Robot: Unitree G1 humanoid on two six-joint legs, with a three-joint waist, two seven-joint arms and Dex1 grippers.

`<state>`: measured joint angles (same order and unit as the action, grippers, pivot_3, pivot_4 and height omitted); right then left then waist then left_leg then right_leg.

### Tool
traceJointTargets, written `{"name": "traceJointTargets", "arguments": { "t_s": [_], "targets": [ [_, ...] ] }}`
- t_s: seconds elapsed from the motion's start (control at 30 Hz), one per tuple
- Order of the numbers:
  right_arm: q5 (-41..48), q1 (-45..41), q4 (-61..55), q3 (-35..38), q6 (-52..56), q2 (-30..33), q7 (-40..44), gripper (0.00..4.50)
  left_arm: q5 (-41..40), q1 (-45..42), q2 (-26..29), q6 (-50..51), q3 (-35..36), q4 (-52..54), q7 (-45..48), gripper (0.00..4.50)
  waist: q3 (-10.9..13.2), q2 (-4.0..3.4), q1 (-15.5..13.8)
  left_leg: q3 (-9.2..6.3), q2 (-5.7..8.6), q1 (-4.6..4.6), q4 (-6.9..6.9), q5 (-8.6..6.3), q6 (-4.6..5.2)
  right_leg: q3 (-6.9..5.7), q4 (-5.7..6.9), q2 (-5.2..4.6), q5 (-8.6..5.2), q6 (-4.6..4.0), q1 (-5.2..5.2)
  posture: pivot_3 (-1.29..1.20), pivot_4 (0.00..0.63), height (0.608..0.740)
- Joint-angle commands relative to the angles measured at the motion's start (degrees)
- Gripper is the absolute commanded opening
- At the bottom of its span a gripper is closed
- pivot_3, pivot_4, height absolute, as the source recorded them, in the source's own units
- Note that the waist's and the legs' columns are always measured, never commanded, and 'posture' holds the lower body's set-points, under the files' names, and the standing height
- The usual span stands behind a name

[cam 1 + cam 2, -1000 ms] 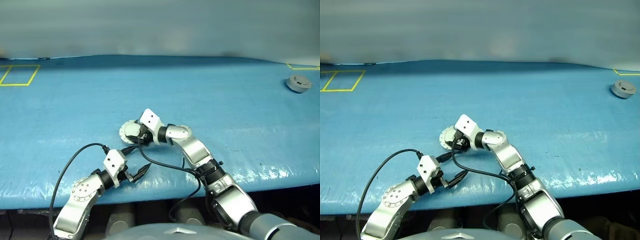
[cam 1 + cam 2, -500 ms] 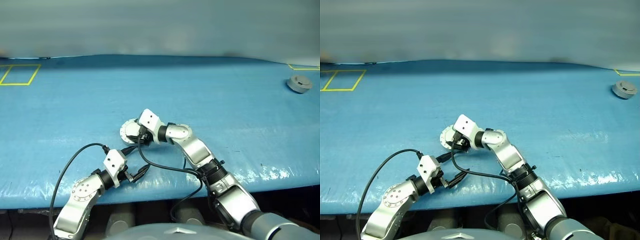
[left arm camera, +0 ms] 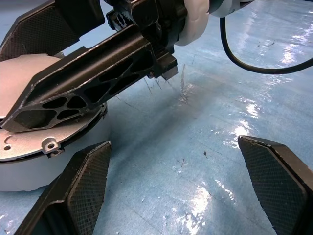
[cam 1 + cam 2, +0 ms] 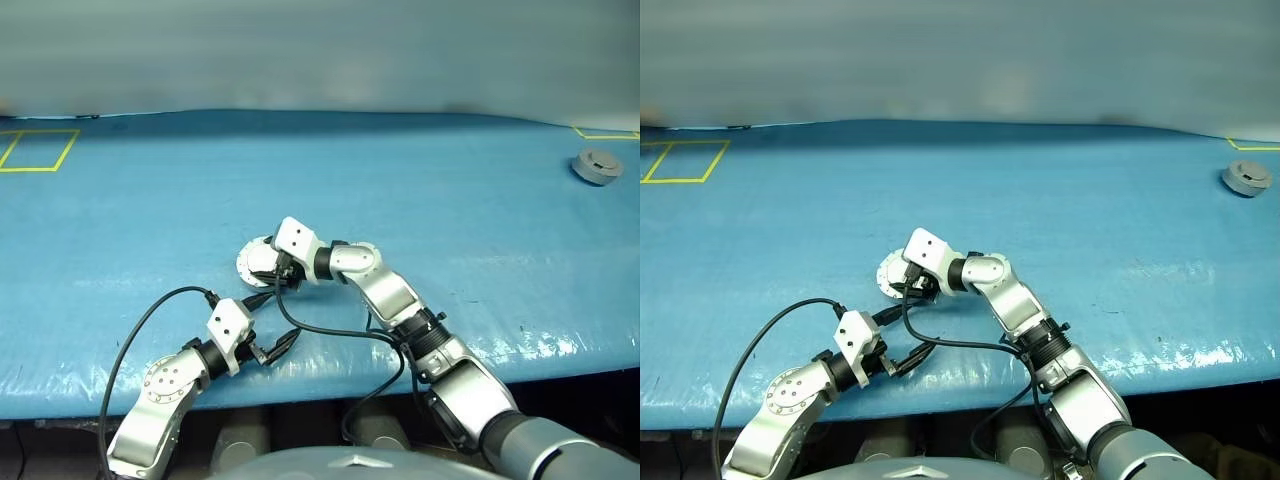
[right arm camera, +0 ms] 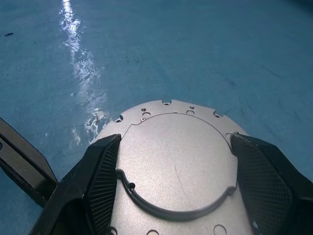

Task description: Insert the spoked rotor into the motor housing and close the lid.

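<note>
Straddling the lid (image 5: 173,166), the right hand (image 4: 268,272) has its two black fingers (image 5: 100,176) spread on either side of the disc's rim; whether they press it cannot be told. The lid lies flat, plain face up, on top of the housing (image 3: 29,174), near the front of the blue table (image 4: 450,200).

From the right wrist view, the disc's smooth grey face shows a raised circular panel and small holes around its edge, details the head views do not resolve. From the left wrist view, the stack is seen side-on: a thin plate over a pale round body, with one right-hand finger lying across it.

Just in front of the housing, toward the table's near edge, the left hand (image 4: 277,346) hovers with fingers (image 3: 80,188) spread wide and empty.

Counted: one lid, one housing beneath it, two hands. One small grey round part (image 4: 597,166) sits well away from the housing at the table's far right, beside a yellow tape corner (image 4: 605,133); a yellow tape rectangle (image 4: 38,150) marks the far left.
</note>
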<state>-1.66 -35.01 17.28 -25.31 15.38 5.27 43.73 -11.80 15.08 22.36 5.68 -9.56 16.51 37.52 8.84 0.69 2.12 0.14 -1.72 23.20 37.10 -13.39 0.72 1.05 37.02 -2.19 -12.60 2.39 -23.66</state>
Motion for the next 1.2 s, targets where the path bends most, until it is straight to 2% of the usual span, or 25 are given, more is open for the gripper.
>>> {"name": "traceJointTargets", "arguments": {
  "t_s": [0.03, 0.5, 1.2],
  "targets": [
    [0.9, -1.7, -0.4, 1.1, -1.8, -1.0, 0.5, 3.25, -0.7, 0.1, -0.3, -0.9, 0.1, 1.7, -0.1, 4.50, 0.0, 0.00, 0.0, 0.00, 0.00, 0.00, 0.00, 0.00, 0.00, 0.00, 0.00, 0.00, 0.00, 0.00, 0.00, 0.00, 0.150, 0.740],
    [1.7, 0.5, -2.2, 1.7, 2.8, -2.0, 0.5, 3.25, -0.7, 0.0, -0.1, -0.8, 0.2, 1.6, 0.1, 4.50, 0.0, 0.00, 0.0, 0.01, 0.00, 0.00, 0.00, 0.00, 0.00, 0.00, 0.01, 0.00, 0.04, -0.06, 0.00, 0.00, 0.150, 0.740],
    [-1.8, 3.2, -8.6, 0.9, 12.7, -3.8, -10.2, 3.25, -0.7, -0.3, 0.0, -0.8, 0.0, 1.3, 0.3, 4.50, 0.0, 0.00, -0.1, 0.00, 0.01, -0.01, 0.03, 0.00, 0.00, 0.00, 0.03, -0.01, 0.02, -0.04, 0.01, 0.00, 0.150, 0.740]
  ]
}}
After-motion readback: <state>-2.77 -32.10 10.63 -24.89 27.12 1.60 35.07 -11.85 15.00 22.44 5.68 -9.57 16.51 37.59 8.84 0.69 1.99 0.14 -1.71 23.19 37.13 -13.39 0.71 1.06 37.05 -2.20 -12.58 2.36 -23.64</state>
